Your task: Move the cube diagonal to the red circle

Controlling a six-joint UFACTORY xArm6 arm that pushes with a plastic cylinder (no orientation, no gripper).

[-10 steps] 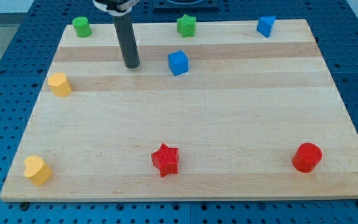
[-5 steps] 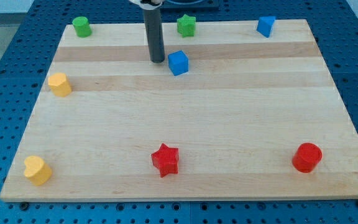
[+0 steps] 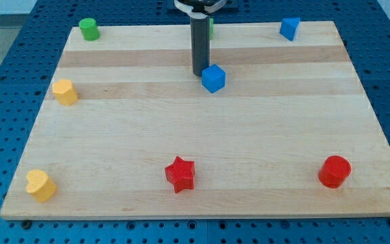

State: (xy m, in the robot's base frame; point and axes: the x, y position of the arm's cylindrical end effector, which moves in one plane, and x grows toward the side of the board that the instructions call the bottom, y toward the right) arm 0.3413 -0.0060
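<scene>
A blue cube (image 3: 213,78) sits on the wooden board (image 3: 263,129) a little above centre. My tip (image 3: 200,72) touches the cube's upper left side. The red circle (image 3: 334,171), a short cylinder, stands near the view's bottom right corner of the board, far from the cube.
A red star (image 3: 180,173) lies at the bottom centre. Two yellow blocks sit on the left: one at mid-left (image 3: 64,91), a heart shape (image 3: 40,185) at bottom left. A green cylinder (image 3: 89,28) and a blue block (image 3: 289,28) sit along the top edge. A green block is mostly hidden behind the rod.
My tip has moved right along the board, met the blue cube and pushed it right and slightly down. The rod now covers the green star at the top.
</scene>
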